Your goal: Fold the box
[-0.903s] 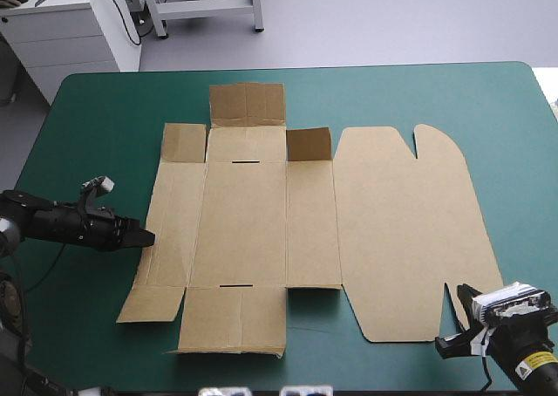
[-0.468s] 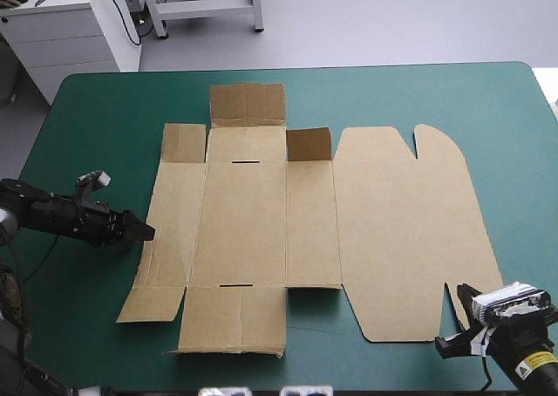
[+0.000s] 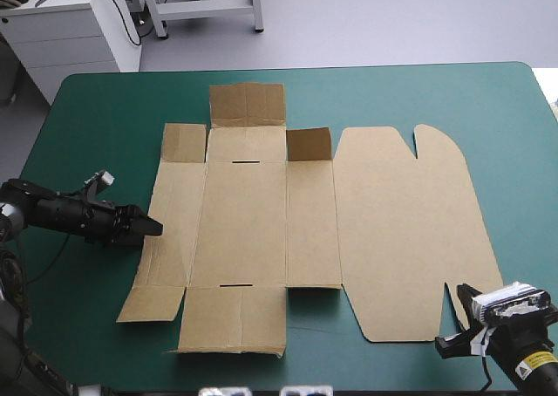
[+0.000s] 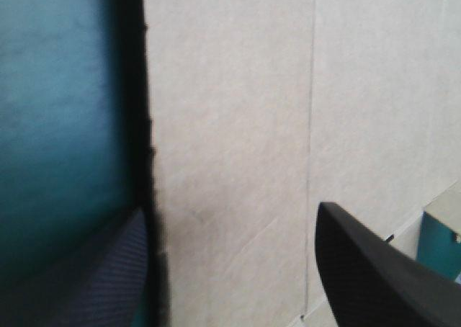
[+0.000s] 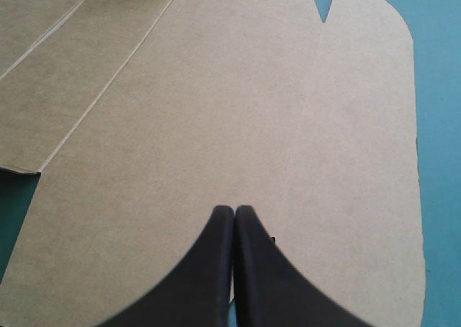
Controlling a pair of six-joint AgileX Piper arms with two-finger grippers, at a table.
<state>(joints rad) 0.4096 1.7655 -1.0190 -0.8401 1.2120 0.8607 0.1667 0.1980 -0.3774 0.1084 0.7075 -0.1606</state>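
The brown box [image 3: 288, 230] lies flat and unfolded on the teal-green cover [image 3: 96, 108], its lid panel with the rounded tabs on the box's right side. The left gripper [image 3: 153, 228] sits low at the box's left edge, its black fingers [image 4: 360, 269] spread with that edge between them. The right gripper [image 3: 459, 290] is at the box's near right corner, fingers pressed together into one point over the lid panel

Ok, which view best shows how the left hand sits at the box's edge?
The left wrist view: the open left hand straddles an edge of the box, one finger over the teal-green cover, one over board. The high view shows it small at the box's left side; the right wrist view misses it.
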